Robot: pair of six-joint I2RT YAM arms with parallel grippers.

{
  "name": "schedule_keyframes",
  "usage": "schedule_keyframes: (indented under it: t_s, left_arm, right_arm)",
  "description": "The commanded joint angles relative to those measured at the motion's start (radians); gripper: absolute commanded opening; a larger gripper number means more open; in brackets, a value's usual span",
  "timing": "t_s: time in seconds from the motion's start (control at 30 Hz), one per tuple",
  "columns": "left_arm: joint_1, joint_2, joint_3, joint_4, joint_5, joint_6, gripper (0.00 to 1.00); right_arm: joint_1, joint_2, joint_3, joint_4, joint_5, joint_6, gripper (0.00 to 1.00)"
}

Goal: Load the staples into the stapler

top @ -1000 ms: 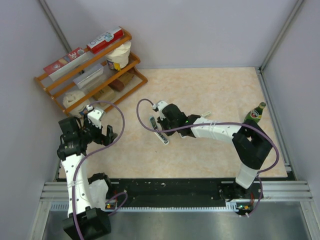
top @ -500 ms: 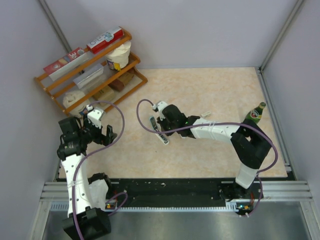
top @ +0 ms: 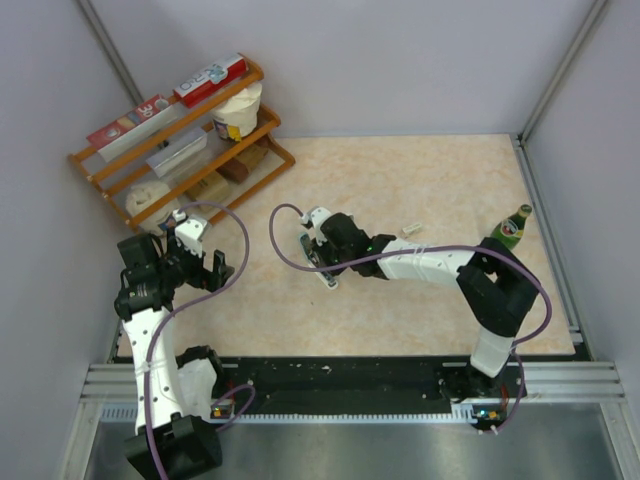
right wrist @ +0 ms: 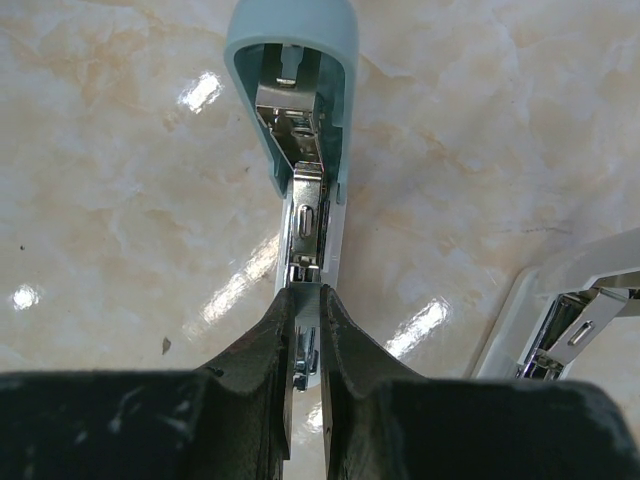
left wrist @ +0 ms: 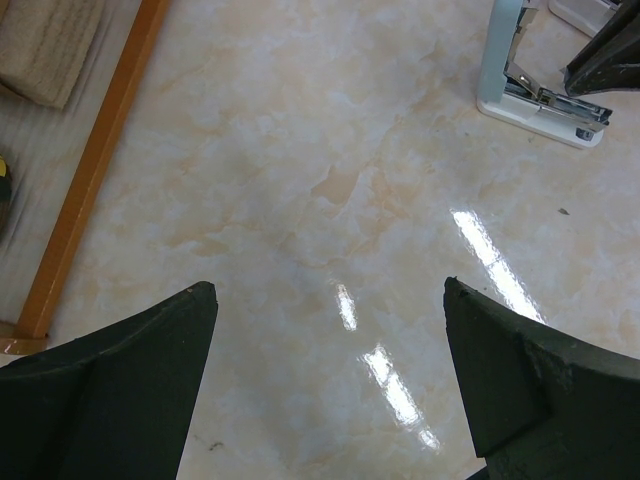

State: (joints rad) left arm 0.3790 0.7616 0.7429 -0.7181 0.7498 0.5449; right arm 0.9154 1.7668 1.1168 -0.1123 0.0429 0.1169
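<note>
A pale teal stapler [right wrist: 292,40] lies open on the table, its lid flipped back and its metal rail [right wrist: 308,215] running toward me. My right gripper [right wrist: 305,292] hovers over the near end of that rail, shut on a thin silvery strip of staples [right wrist: 306,300]. From above, the right gripper [top: 320,250] sits over the stapler [top: 326,276] near the table's middle left. In the left wrist view the stapler [left wrist: 540,105] shows at the top right. My left gripper [left wrist: 328,290] hangs open over bare table, well left of the stapler, holding nothing.
A second, white stapler [right wrist: 560,320] lies open just right of the teal one. A small whitish packet [top: 410,229] lies behind the right forearm. A green bottle [top: 512,227] stands at the right edge. A wooden shelf [top: 180,140] with boxes fills the back left; its orange rail [left wrist: 95,170] is close to the left gripper.
The right arm has reached slightly further left over the stapler. The left arm has not moved.
</note>
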Motion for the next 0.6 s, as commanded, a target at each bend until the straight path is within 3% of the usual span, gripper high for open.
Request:
schedule_keyframes:
  t_s: [0.0,0.57]
  left_arm:
    - [0.006,-0.008,-0.007,0.032,0.006,0.004,0.99]
    - [0.004,-0.007,-0.007,0.036,0.000,0.001,0.99]
  right_arm:
    - [0.016,0.002,0.001,0.008,-0.020,0.024,0.10]
    - [0.014,0.005,-0.002,-0.024,-0.032,0.035,0.10]
